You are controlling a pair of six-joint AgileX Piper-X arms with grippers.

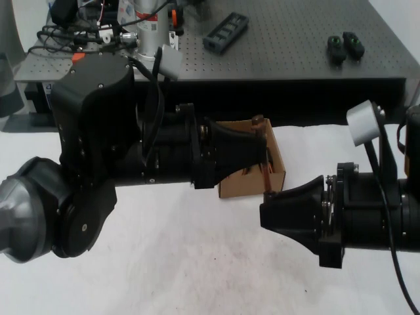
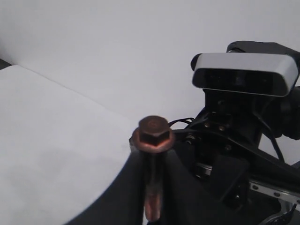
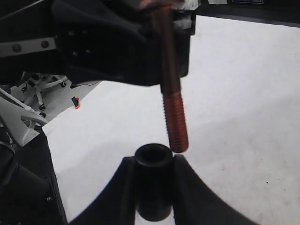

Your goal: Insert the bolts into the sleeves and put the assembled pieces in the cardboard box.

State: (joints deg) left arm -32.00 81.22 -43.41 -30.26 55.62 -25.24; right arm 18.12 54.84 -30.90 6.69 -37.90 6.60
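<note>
My left gripper is shut on a copper bolt, hex head up and shaft hanging down between the fingers. My right gripper is shut on a black sleeve, held upright with its bore open upward. The bolt hangs over it, and its threaded tip is just above the sleeve's rim, slightly off to one side of the bore. In the high view the left gripper and right gripper meet in front of the open cardboard box, with the bolt upright between them.
A white cloth covers the near work surface. Behind it is a perforated metal bench with a dark slotted tray, two small black parts and cables at the back left.
</note>
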